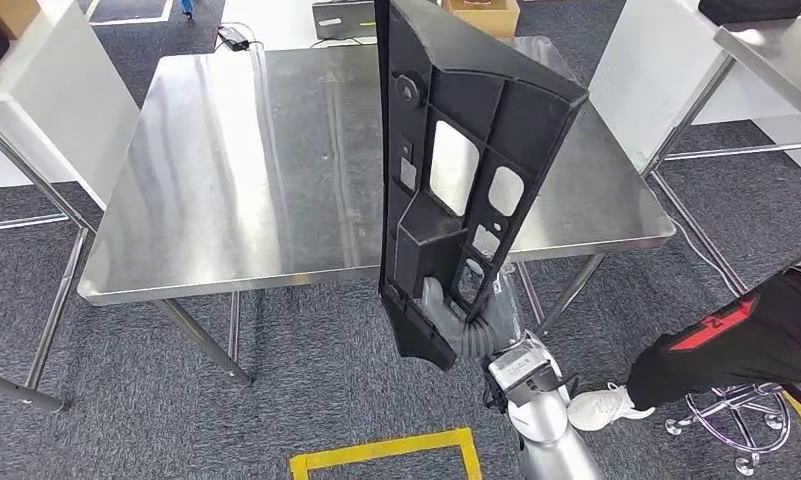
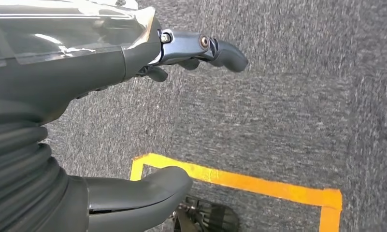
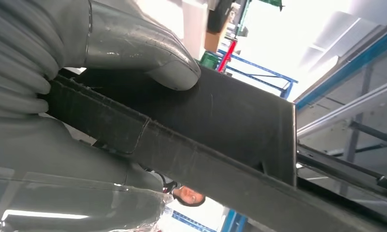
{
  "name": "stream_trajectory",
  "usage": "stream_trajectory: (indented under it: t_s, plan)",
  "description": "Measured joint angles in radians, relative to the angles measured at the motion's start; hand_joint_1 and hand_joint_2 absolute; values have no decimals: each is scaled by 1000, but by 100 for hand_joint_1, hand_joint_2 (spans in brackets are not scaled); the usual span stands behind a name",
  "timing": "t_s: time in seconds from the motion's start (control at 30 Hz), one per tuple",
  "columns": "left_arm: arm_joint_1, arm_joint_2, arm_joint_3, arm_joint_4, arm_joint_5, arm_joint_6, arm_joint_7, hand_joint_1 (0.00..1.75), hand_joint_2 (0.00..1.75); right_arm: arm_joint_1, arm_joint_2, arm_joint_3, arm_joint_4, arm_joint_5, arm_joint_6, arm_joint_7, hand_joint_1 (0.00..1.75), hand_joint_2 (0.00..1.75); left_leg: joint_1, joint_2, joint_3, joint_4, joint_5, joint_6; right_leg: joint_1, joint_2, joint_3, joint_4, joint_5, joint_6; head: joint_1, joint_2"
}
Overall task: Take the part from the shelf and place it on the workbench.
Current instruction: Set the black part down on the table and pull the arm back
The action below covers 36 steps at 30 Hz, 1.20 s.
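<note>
1 part (image 1: 446, 190) upright, gripped by right hand (image 1: 466, 325) at 6 o'clock | 1 worktop (image 1: 246, 170) behind | left hand (image 2: 133, 96) holds nothing, fingers apart, above carpet

No legible text, label, brand name or number appears in any view. A small printed plate on the right arm's wrist (image 1: 517, 368) is too small to read. A red marking on a person's dark trouser leg (image 1: 714, 326) is not decipherable.
</note>
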Motion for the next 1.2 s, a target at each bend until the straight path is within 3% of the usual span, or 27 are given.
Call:
stream_trajectory:
  t_s: [0.03, 0.07, 0.13, 0.17, 0.23, 0.3, 0.37, 0.4, 0.47, 0.53, 0.57, 0.6, 0.67, 0.73, 0.8, 0.9, 0.93, 1.0, 1.07, 1.1, 1.17, 1.2]
  plan:
    - [1, -1, 0, 0, 0, 0, 0, 0, 175, 2, 0, 0, 0, 0, 0, 0, 175, 175, 0, -1, 6, 0, -6, -1, -1, 0, -28, 24, -3, 6, 0, 0]
    - [1, -2, 0, 0, 0, 0, 1, 0, 175, 4, -1, 0, 0, 0, 0, 0, 175, 175, 1, -2, 14, 0, -14, -3, -2, 0, -39, 11, 11, 15, 0, 0]
    - [2, -3, 0, 0, 0, 0, 1, 0, 175, 4, -1, 0, 0, 0, 0, 0, 175, 175, 3, -4, 37, 0, -32, -10, -7, -3, -10, -111, 88, 36, 1, 0]
    - [2, -3, 1, 0, 0, 0, 1, 0, 175, 4, -1, 0, 0, 1, 0, 0, 175, 175, 3, -5, 50, 1, -42, -15, -8, -6, 9, -176, 124, 38, 1, 0]
    - [2, -3, 2, 0, 1, 0, 2, 0, 175, 5, 0, 0, 0, 6, 0, 1, 175, 175, 0, -4, 63, 1, -60, -29, -4, -13, 36, -247, 161, 20, 0, 0]
    - [1, -1, 3, 0, 2, 1, 5, 0, 175, 6, 1, 0, 0, 12, -1, 1, 175, 175, -1, -1, 69, 4, -68, -39, -2, -12, 47, -247, 157, -6, 0, 0]
    - [1, 1, 4, 0, 4, 3, 9, 0, 175, 8, 4, 1, 0, 18, -1, 1, 175, 175, 4, 2, 59, 36, -73, -47, -7, -7, 60, -249, 155, -22, -1, 0]
    - [0, 2, 5, 0, 5, 4, 10, 0, 175, 7, 6, 2, 0, 20, -1, 1, 175, 175, 6, 2, 36, 75, -82, -52, -9, -6, 67, -250, 151, -29, -1, 0]
    - [1, 3, 8, 0, 8, 5, 12, 0, 175, 6, 11, 3, 0, 21, 0, 1, 175, 175, 9, 2, -41, 193, -120, -63, -7, -6, 78, -251, 140, -41, -2, 0]
    - [2, 4, 11, 0, 12, 5, 13, 0, 175, 7, 12, 3, 0, 21, -1, 2, 175, 175, 9, 2, -120, 284, -155, -68, -3, -5, 90, -251, 126, -44, -2, 0]
    - [3, 5, 12, 0, 13, 6, 14, 0, 175, 7, 12, 3, 0, 21, -1, 2, 175, 175, 9, 2, -141, 288, -149, -66, -1, -4, 99, -251, 119, -45, -2, 0]
    - [3, 6, 13, 0, 14, 7, 14, 0, 175, 7, 12, 3, 0, 21, -1, 2, 175, 175, 8, 2, -144, 258, -119, -62, 1, -3, 110, -251, 111, -44, -2, 0]
    - [3, 8, 17, 0, 14, 10, 14, 0, 175, 6, 12, 3, 0, 21, -1, 2, 175, 175, 4, 3, -112, 136, -22, -44, 4, -2, 132, -252, 94, -43, -1, 0]
    - [2, 10, 20, 0, 14, 12, 14, 0, 175, 3, 13, 3, 0, 20, -1, 1, 175, 175, -6, 4, -85, 48, 27, -26, 5, -1, 144, -258, 81, -36, 0, 0]
    - [2, 12, 22, 0, 14, 14, 14, 0, 175, 1, 14, 3, 0, 19, -1, 1, 175, 175, -17, 3, -76, 18, 26, -14, 7, -1, 154, -261, 83, -21, -1, 0]
    - [3, 10, 25, 0, 15, 19, 14, 0, 175, -2, 15, 2, 0, 18, 0, 0, 175, 175, -11, 1, -30, -15, 33, 3, 11, -2, 150, -226, 78, -6, -2, 0]
    - [2, 9, 26, 0, 15, 21, 14, 0, 175, -5, 14, 2, 0, 18, 0, 0, 175, 175, -7, 1, -16, -21, 32, 5, 11, -2, 125, -181, 65, -6, -1, 0]
    - [1, 6, 27, 0, 15, 23, 14, 0, 175, -7, 13, 3, 0, 18, 0, -1, 175, 175, -4, 0, -4, -24, 22, 7, 6, -3, 45, -55, 26, -5, 1, 0]
    - [2, 2, 27, 0, 15, 23, 15, 0, 175, -5, 11, 3, 0, 18, 0, 0, 175, 175, -2, -2, 8, -23, 9, 2, 0, -3, -22, 17, 2, 6, 1, 0]
    - [3, 1, 27, 1, 15, 23, 16, 0, 175, -4, 10, 3, 0, 18, 0, 0, 175, 175, 0, -4, 17, -23, 2, -1, -4, -3, -31, 4, 14, 16, 1, 0]
    - [3, -1, 28, 1, 16, 25, 17, 0, 175, -4, 9, 3, 0, 17, 1, 0, 175, 175, 6, -6, 40, -23, -17, -12, -14, -5, 4, -124, 91, 46, 2, 0]
    - [3, -1, 28, 1, 16, 26, 18, 0, 175, -4, 9, 3, 1, 17, 1, 0, 175, 175, 7, -7, 52, -20, -28, -19, -16, -9, 26, -191, 125, 51, 2, 0]
